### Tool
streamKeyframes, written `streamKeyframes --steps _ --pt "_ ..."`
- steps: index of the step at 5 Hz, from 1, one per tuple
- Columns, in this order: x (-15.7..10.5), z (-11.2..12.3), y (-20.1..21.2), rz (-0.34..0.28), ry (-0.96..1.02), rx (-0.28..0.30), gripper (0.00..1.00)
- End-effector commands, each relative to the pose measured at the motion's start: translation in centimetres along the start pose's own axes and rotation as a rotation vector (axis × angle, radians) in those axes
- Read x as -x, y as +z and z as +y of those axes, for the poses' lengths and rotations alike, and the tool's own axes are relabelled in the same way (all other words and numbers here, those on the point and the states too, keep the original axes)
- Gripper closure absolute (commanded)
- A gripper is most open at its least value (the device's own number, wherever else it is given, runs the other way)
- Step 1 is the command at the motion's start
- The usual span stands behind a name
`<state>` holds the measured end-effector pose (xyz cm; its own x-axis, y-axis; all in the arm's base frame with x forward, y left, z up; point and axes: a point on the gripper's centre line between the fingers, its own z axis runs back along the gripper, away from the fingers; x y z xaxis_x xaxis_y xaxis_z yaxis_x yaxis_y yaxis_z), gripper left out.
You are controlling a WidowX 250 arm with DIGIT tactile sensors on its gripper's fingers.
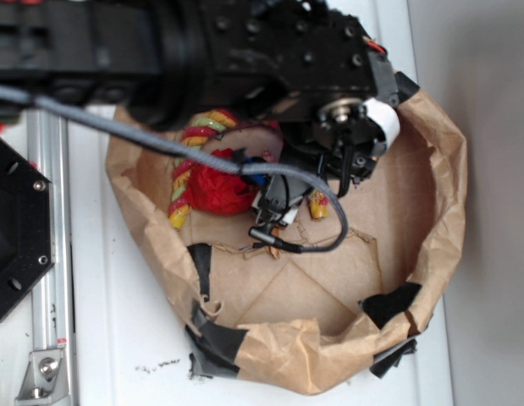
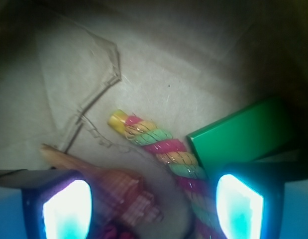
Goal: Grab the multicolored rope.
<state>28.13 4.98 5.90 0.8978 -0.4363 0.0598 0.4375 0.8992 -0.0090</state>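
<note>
Gripper (image 2: 154, 204) spread wide, nothing between the pads; left pad (image 2: 66, 209) and right pad (image 2: 239, 206) glowing pale at the bottom corners of the wrist view; hanging low inside a crumpled brown paper bag (image 1: 439, 194) patched with black tape (image 1: 215, 338). Multicolored rope (image 2: 161, 147) lying on the bag floor, twisted strands of red, yellow and pale green; one frayed yellow end pointing up-left in the wrist view, the rest running down toward the right pad and passing between the two pads near the frame's bottom edge; not pinched. From the exterior view, arched along the bag's left inner side (image 1: 187, 173), curving over a red woven ball (image 1: 217, 190), partly hidden under the black arm. Striped orange-brown spiral shell (image 2: 119, 191) just beside the rope, close to the left pad, pointed tip aimed left. Green box (image 2: 238, 137) near the rope's right side, above the right pad. Grey cable (image 1: 160, 139) draped across the bag opening.
</note>
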Motion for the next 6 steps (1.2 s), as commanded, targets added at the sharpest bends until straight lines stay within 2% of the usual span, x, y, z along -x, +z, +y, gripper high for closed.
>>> streamKeyframes --steps 1,2,3,4,5,6 --pt "-0.5 1.6 -2.3 -0.081 -0.095 -0.072 0.00" --pt "-1.3 0.1 -2.5 -0.102 -0.229 -0.091 0.00" --pt "-1.6 -0.4 -2.8 -0.051 -0.357 0.026 0.00" --pt "-1.7 -0.9 -3.2 0.007 -0.429 0.054 0.00" --pt "-1.6 -1.1 -3.0 0.028 -0.465 0.097 0.00" --pt "-1.0 -1.8 -2.0 0.016 -0.444 0.101 0.00"
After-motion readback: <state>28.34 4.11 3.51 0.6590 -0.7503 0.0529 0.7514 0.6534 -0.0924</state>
